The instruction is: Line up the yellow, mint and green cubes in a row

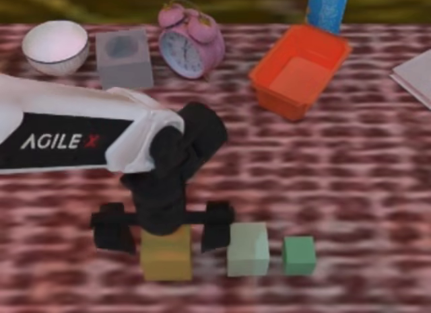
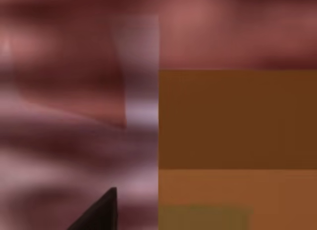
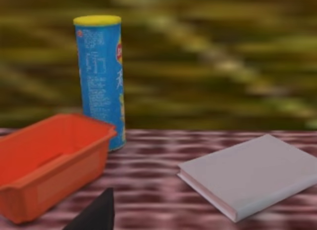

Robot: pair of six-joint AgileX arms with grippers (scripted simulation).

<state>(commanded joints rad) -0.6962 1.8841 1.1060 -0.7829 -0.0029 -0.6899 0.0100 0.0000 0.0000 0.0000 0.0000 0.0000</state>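
Three cubes sit in a row near the table's front edge: the yellow cube at the left, the mint cube in the middle and the small green cube at the right. My left gripper hangs directly over the yellow cube and is open, its black fingers spread wide on both sides without touching it. The yellow cube fills half of the left wrist view. My right arm is out of the top view; its gripper is open and points at the table's far right corner.
Along the back stand a white bowl, a grey block, a pink alarm clock, an orange tub and a blue can. A white book lies at the right edge.
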